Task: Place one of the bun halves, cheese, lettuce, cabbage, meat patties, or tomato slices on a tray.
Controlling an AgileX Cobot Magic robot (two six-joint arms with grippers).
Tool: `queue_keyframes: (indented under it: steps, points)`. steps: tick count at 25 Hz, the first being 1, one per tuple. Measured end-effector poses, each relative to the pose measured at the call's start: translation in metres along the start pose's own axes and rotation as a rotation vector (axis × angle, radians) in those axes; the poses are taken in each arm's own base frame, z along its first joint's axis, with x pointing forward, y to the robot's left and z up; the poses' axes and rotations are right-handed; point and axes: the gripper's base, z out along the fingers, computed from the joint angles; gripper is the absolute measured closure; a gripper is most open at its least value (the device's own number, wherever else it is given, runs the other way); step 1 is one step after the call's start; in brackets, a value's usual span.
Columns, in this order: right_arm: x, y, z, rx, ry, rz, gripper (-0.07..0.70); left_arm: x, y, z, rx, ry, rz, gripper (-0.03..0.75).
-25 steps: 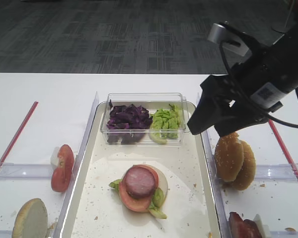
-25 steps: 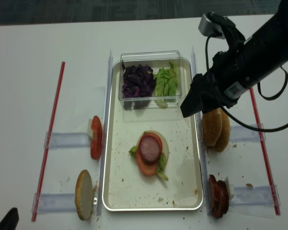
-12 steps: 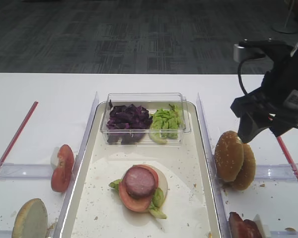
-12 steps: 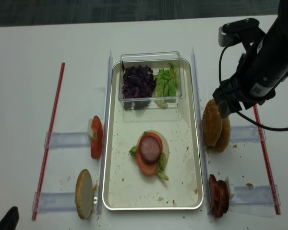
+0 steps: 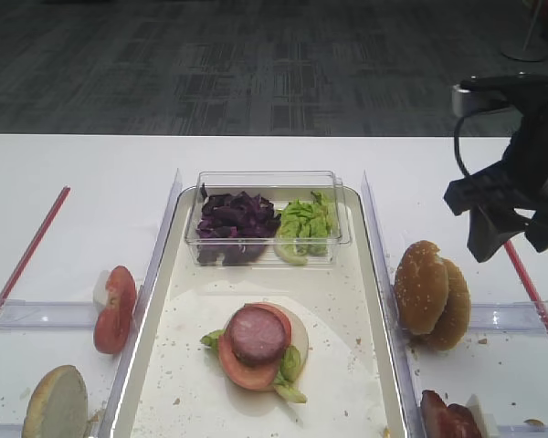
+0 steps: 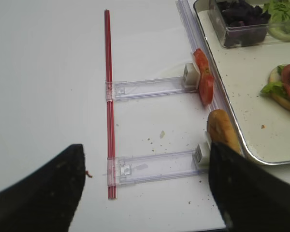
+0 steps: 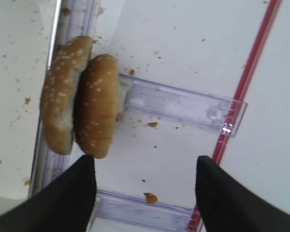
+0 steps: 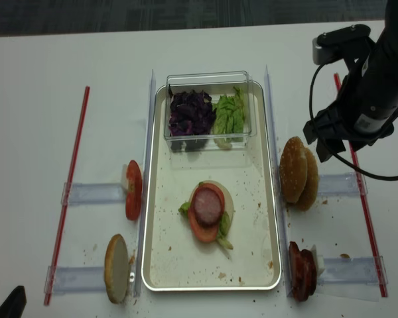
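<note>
- The tray point(image 8: 156, 199) lies at the middle of the table; every place below is told from it.
- A clear box point(image 8: 207, 78) sits on its far end, the cabbage point(image 8: 190, 111) in the box's left part, the lettuce point(image 8: 229, 112) in its right.
- A stack lies on the tray's floor near the middle: a meat patty point(image 8: 207, 204) on a tomato slice point(image 8: 200, 228).
- Left of the tray, tomato slices point(image 8: 132, 190) stand on edge; nearer, one bun half point(image 8: 117, 267).
- Right of the tray, two bun halves point(image 8: 298, 173) stand on edge, touching each other; nearer, meat patties point(image 8: 301, 270).
- The right gripper point(image 8: 331, 140) hangs just right of those two bun halves.
</note>
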Motion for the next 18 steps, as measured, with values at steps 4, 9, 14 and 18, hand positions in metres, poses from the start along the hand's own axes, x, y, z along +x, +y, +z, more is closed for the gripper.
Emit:
queue_keyframes:
  steps: [4,9,14,18]
  points:
    - [0.001,-0.027,-0.003,0.023,-0.006,0.104,0.16,0.0,0.0,0.0,0.0,0.0,0.0,0.224]
    - [0.005,-0.058,-0.006,0.051,-0.012,0.205,0.161,0.0,0.0,0.0,0.0,0.0,0.0,0.224]
    - [0.007,-0.066,-0.007,0.082,-0.009,0.211,0.161,0.0,0.0,0.0,0.0,0.0,0.0,0.224]
    - [0.007,-0.066,-0.007,0.084,-0.009,0.213,0.161,0.0,0.0,0.0,0.0,0.0,0.0,0.224]
